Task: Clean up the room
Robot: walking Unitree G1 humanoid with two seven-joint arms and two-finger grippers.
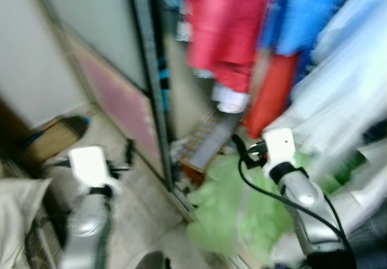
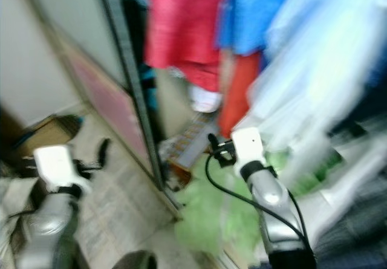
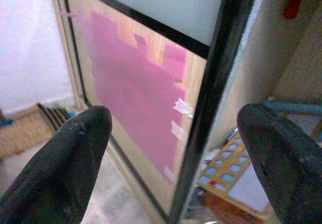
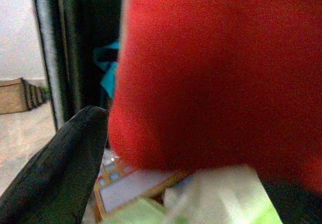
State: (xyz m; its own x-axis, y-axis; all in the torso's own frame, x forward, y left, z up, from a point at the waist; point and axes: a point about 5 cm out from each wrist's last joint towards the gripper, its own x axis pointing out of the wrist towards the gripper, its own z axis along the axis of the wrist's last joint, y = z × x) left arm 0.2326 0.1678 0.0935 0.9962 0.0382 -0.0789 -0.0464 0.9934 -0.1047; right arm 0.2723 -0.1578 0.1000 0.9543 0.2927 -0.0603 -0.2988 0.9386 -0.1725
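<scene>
The head views are blurred. A wardrobe stands before me, hung with a red garment, a blue one and pale ones. A light green cloth lies heaped at the wardrobe's foot. My right gripper is raised over that cloth, just below the red garment; its fingers are spread wide and hold nothing. My left gripper is open and empty, pointed at the black door frame and its pink panel.
A flat box with a patterned top lies on the wardrobe floor behind the door frame. A brown box sits by the wall at left. Beige fabric is at my lower left. Pale floor lies between.
</scene>
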